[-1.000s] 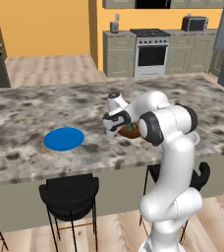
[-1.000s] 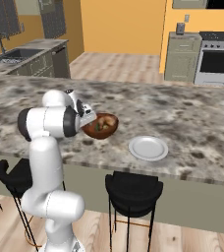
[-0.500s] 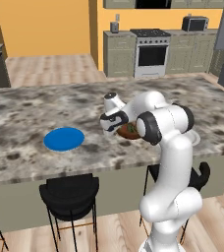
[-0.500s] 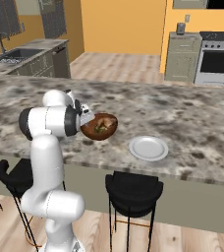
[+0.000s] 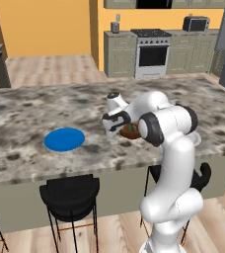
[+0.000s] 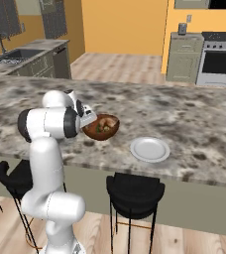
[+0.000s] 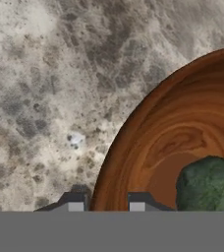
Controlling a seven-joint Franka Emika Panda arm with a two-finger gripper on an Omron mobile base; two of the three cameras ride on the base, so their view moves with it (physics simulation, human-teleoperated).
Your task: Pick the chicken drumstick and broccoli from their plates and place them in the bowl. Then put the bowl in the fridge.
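1. The white arm's two-finger gripper [image 7: 105, 203] has its dark fingertips [image 7: 73, 202] close together, one outside and one inside the rim of the round, deep reddish-brown wooden bowl [image 7: 178, 142], pinching that rim; the tips are cut off at the bottom of the hand view.
2. A lumpy green broccoli floret [image 7: 210, 183] lies inside the bowl, cut off at the picture's edge.
3. In the left base view the arm's elbow hides most of the bowl [image 5: 130, 131]; in the right base view something tan and green lies inside it [image 6: 101, 127], too small to tell apart.
4. The speckled grey granite counter [image 5: 20, 118] bears a flat bright blue plate [image 5: 64, 139], well apart from the bowl.
5. A pale whitish plate [image 6: 149, 149] lies near the bowl.
6. Black stools [image 6: 135, 191] stand at the counter's near side.
7. Beyond are wood flooring, orange walls, beige cupboards and a steel oven [image 5: 152, 53].
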